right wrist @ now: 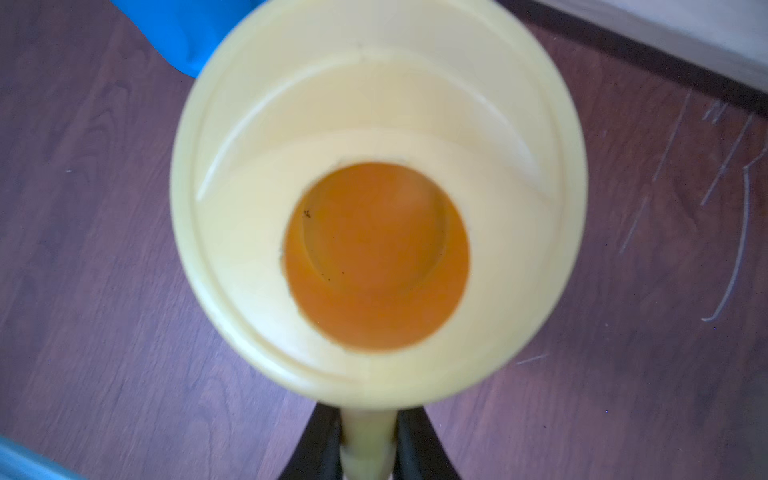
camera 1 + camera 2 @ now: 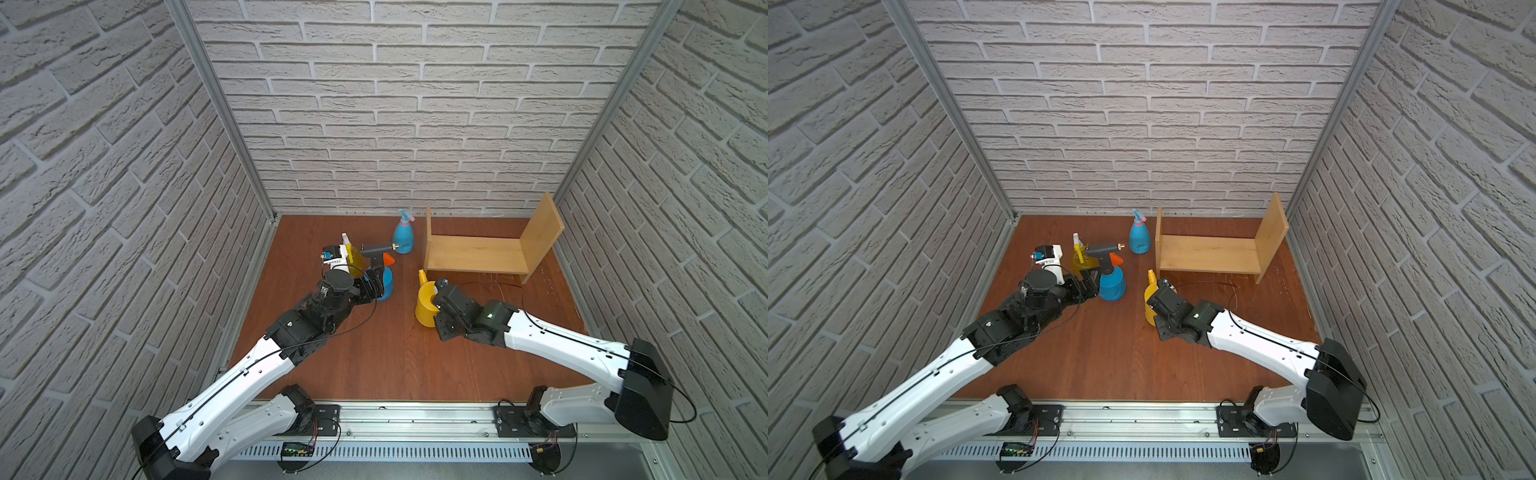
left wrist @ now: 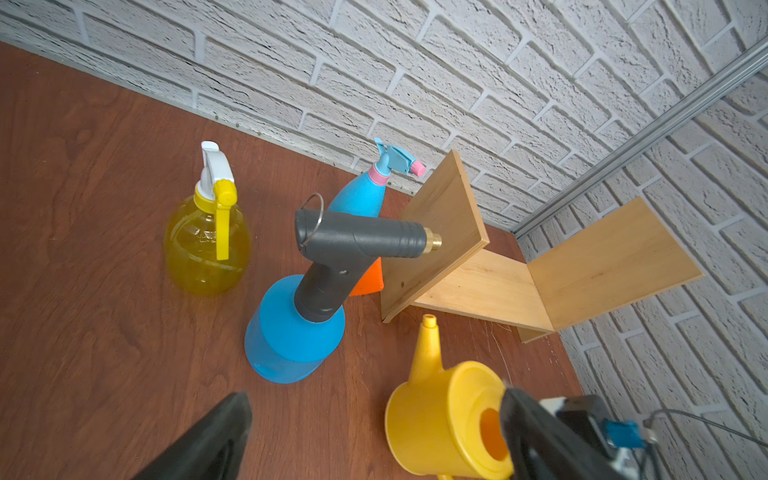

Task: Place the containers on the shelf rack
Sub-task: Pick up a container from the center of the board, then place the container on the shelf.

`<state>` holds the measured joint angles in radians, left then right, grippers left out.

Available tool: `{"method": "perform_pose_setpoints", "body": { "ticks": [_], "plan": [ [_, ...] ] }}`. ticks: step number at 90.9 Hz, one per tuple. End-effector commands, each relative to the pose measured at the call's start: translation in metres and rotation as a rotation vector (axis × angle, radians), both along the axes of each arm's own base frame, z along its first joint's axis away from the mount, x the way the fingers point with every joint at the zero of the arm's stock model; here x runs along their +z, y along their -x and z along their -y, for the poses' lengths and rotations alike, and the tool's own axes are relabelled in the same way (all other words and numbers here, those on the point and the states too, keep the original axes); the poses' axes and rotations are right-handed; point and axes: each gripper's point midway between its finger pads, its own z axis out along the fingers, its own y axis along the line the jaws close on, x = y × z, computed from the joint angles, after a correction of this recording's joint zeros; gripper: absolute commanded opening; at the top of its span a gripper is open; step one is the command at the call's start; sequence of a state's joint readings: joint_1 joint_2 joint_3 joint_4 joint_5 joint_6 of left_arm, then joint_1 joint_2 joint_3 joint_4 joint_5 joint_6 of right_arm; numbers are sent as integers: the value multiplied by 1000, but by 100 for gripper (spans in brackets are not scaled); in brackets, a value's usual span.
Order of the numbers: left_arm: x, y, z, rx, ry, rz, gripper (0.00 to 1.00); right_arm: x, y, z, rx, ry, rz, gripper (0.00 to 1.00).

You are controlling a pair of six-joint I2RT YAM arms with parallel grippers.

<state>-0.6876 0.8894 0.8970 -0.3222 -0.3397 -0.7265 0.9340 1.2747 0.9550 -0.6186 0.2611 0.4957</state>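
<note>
The yellow watering can (image 2: 424, 305) stands on the wooden floor in front of the shelf rack (image 2: 473, 255), which has nothing on it. My right gripper (image 1: 368, 449) is shut on the can's thin handle, one black finger on each side. The blue pressure sprayer (image 2: 386, 286) with its black pump top, the translucent yellow spray bottle (image 2: 356, 259) and the light-blue pink-trimmed spray bottle (image 2: 404, 237) stand left of the rack. My left gripper (image 3: 374, 449) is open just short of the pressure sprayer (image 3: 291, 332), holding nothing.
Brick-patterned walls (image 2: 415, 124) close in the floor on three sides, and the rack's right board is near the right wall. An aluminium rail (image 2: 415, 419) with both arm bases runs along the front. A thin black cable (image 2: 511, 286) loops by the right wrist.
</note>
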Motion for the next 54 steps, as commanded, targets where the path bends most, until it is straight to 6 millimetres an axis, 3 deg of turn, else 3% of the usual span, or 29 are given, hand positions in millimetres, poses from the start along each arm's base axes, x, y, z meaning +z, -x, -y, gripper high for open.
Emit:
{"method": "perform_pose_setpoints", "body": {
  "ticks": [1,15,28,42,54],
  "plan": [
    [14,2,-11,45,11,64,98,30,6,25,-7,-12,51,3],
    [20,3,-14,50,18,91,98,63,12,58,-52,-51,91,3],
    [21,0,-18,78,15,100,98,94,1,92,-132,-94,131,3],
    [17,-3,-12,66,20,90,98,113,-34,117,-214,-137,133,3],
    [13,-4,-3,35,38,71,98,119,-82,129,-275,-139,132,3]
  ]
}}
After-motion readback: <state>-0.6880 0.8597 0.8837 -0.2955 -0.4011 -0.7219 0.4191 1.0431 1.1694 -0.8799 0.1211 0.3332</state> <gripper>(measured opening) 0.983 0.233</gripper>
